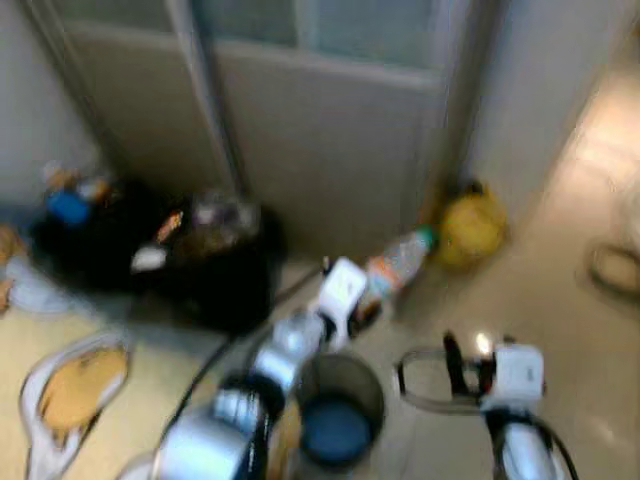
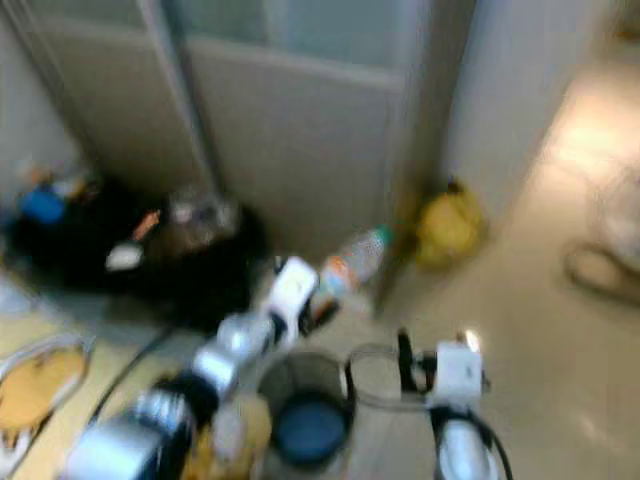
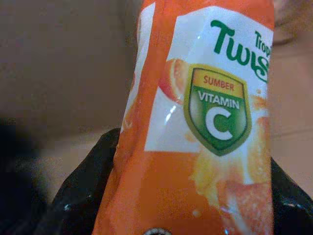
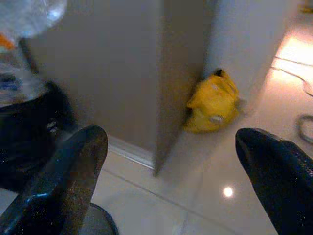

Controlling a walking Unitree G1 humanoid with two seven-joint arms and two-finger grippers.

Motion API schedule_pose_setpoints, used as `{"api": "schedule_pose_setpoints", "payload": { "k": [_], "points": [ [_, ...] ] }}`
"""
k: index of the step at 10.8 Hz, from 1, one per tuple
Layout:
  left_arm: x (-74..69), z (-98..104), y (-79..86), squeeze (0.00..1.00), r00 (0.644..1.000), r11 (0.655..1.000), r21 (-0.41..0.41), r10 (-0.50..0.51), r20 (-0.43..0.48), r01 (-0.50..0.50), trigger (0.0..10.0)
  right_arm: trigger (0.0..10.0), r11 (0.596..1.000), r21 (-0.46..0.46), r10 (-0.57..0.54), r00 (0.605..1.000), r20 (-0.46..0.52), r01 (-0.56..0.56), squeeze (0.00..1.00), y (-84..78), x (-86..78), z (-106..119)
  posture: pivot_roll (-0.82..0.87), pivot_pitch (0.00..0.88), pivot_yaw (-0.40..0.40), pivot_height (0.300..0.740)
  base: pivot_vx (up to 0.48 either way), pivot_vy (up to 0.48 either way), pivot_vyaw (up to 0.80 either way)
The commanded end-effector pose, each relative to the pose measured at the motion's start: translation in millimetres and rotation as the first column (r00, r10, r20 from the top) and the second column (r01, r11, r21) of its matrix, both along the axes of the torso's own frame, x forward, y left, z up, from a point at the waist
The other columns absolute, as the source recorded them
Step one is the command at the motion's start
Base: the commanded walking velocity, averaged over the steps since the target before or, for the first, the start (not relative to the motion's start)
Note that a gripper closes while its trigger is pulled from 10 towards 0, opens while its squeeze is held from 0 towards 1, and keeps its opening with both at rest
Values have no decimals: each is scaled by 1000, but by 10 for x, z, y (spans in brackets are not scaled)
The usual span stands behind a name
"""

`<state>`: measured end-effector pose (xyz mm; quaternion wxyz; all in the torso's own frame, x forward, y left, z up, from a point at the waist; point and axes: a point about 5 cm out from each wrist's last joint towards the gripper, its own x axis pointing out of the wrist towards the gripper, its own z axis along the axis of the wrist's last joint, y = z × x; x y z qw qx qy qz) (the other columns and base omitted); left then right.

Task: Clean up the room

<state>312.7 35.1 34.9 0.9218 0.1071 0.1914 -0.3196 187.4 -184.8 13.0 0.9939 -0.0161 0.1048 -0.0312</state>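
One black rubbish bag slumps on the floor against the grey door, and one yellow bag sits in the corner beside it. A grey bin stands on the floor below the left end effector, which is clamped on one orange-labelled plastic bottle held above the floor. The right end effector hangs empty, fingers wide apart.

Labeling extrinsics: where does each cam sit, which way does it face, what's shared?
Left eye: head, looking down at floor; both arms show, left gripper holding bottle.
Right eye: same scene, shifted; bin below.
Left wrist: along the fingers, close on the bottle's orange label.
Right wrist: between open right gripper fingers toward yellow bag.
Shared: yellow bag, bottle.
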Motion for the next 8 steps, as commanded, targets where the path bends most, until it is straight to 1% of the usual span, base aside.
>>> {"api": "schedule_pose_setpoints", "payload": {
  "k": [1, 2, 3, 4, 5, 6, 7, 8],
  "points": [
    [-10, -43, -14, 0, 999, 998, 59, 21, -24, -20, 10000, 10000, 1000, 1, 22, 1000, -21, -22, 0, 65, -94, -24, -194, 0, 80, 740, 0, 0, 0],
    [-10, -29, -90, 0, 999, 997, 63, 36, -36, -34, 10000, 10000, 1000, 0, 11, 999, -38, -11, 0, 78, -265, -25, -229, 0, 90, 740, 0, 0, 0],
    [-37, -44, -160, 0, 997, 996, 77, 49, -54, -45, 10000, 10000, 1000, -5, 1, 998, -62, -1, 0, 101, -464, -20, -267, 34, 103, 740, 0, 0, 0],
    [-94, -100, -200, 0, 995, 995, 96, 45, -84, -37, 10000, 10000, 1000, -4, -15, 996, -89, 14, 0, 121, -645, -19, -301, 71, 115, 740, 0, 0, 0],
    [-169, -170, -232, 0, 995, 989, 145, 10, -99, 4, 10000, 10000, 999, 2, -42, 993, -113, 42, 0, 131, -781, -14, -316, 104, 124, 740, 0, 0, 0],
    [-258, -279, -209, 0, 989, 983, 184, 22, -143, 5, 10000, 10000, 998, 15, -56, 988, -147, 59, 0, 208, -964, 12, -336, 147, 137, 740, 0, 0, 0],
    [-284, -317, -187, 0, 986, 982, 188, 53, -160, -22, 10000, 10000, 998, 20, -56, 984, -167, 60, 0, 294, -1111, 60, -352, 190, 145, 740, 0, 0, 0],
    [-243, -282, -178, 1000, 988, 979, 195, 83, -129, -57, 10000, 10000, 998, 24, -57, 983, -177, 62, 0, 339, -1179, 85, -363, 213, 147, 740, 0, 0, 0]
  ]
}}
